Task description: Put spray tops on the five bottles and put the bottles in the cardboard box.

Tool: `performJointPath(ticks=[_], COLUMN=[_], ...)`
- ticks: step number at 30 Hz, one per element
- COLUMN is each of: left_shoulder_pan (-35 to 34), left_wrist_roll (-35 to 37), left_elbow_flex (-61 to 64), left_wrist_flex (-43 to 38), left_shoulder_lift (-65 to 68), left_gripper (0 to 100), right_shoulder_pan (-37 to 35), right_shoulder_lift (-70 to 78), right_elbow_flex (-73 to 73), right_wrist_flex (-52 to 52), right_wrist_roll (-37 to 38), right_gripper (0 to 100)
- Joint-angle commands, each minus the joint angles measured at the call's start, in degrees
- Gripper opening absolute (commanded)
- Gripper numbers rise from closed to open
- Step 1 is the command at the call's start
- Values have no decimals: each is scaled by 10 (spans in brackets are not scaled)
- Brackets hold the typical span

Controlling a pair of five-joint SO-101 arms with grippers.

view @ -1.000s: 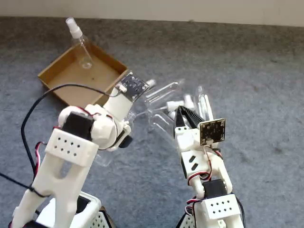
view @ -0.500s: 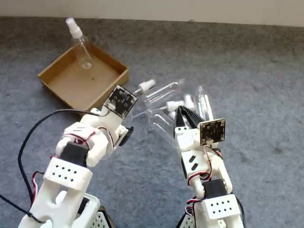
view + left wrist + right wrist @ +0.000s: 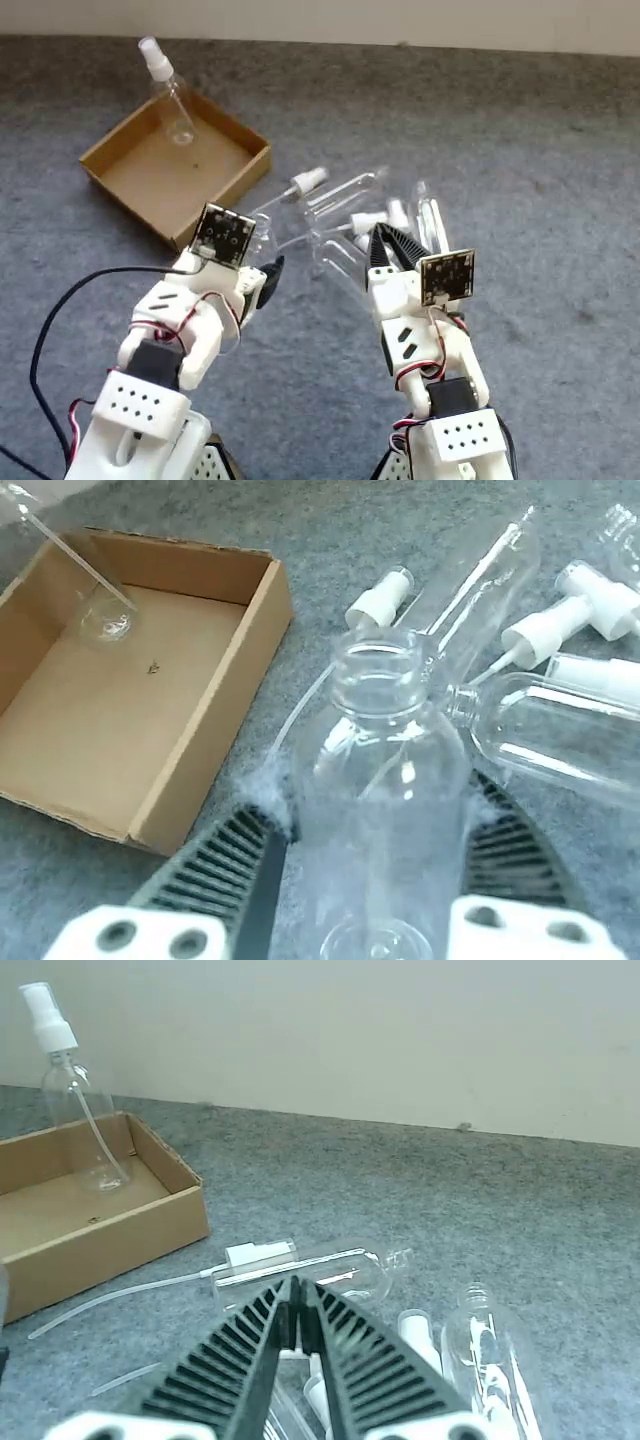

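- Left hand (image 3: pixel 375 800): clenched on an uncapped bottle (image 3: pixel 385 740), clear, neck pointing away, near a corner of the cardboard box (image 3: pixel 228 197).
- Right hand (image 3: pixel 297 1305): fingers pressed together, nothing between them, poised at the loose pile.
- Capped bottle (image 3: pixel 172 95): leaning in the box's far corner (white sprayer fitted).
- Loose bottles (image 3: pixel 340 1265) and spray tops (image 3: pixel 378 598): lying on the grey counter (image 3: pixel 540 140) beside the box.

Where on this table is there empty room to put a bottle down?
Bare: the grey mat right of the loose bottles, and most of the cardboard box floor, bar the capped bottle in its far corner. Crowded: ahead of the right gripper, where these and spray tops lie.
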Motion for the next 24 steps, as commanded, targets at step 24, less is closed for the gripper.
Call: performJointPath(ticks=[24], left_shoulder_pan=[-6], left_wrist_roll=[12], left_elbow_flex=[158], left_wrist_flex=[-17], left_shoulder_lift=[-324], left_gripper=[115], right_shoulder_pan=[38], right_shoulder_lift=[0], right_elbow_flex=[-102], right_wrist_flex=[261], right_wrist_roll=[51], right_gripper=[14])
